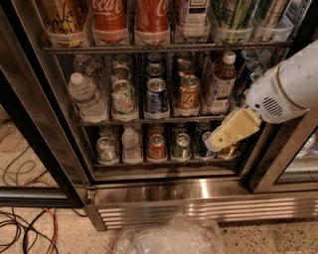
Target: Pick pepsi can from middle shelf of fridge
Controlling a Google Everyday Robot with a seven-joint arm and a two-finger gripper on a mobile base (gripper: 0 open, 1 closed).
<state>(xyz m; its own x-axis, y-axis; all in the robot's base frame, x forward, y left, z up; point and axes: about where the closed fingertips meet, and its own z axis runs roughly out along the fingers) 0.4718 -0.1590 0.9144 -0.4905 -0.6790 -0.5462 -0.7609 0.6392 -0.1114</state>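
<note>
The pepsi can point(156, 97), dark blue with a silver top, stands at the front of the middle shelf point(99, 122), in the centre column of the open fridge point(189, 191). A green-white can point(123, 97) is on its left and a golden-brown can point(189, 93) on its right. My gripper point(214, 143), cream-coloured on a white arm point(285, 87), reaches in from the right. It hangs in front of the lower shelf's right side, below and to the right of the pepsi can and clear of it.
Tall red Coca-Cola cans point(110, 15) stand among other drinks in the rack above. A water bottle point(85, 96) and a brown drink bottle point(221, 82) flank the middle row. Small cans point(157, 147) line the lower shelf. A black door frame point(35, 119) stands left. A clear plastic bag point(171, 237) and cables point(25, 228) lie on the floor.
</note>
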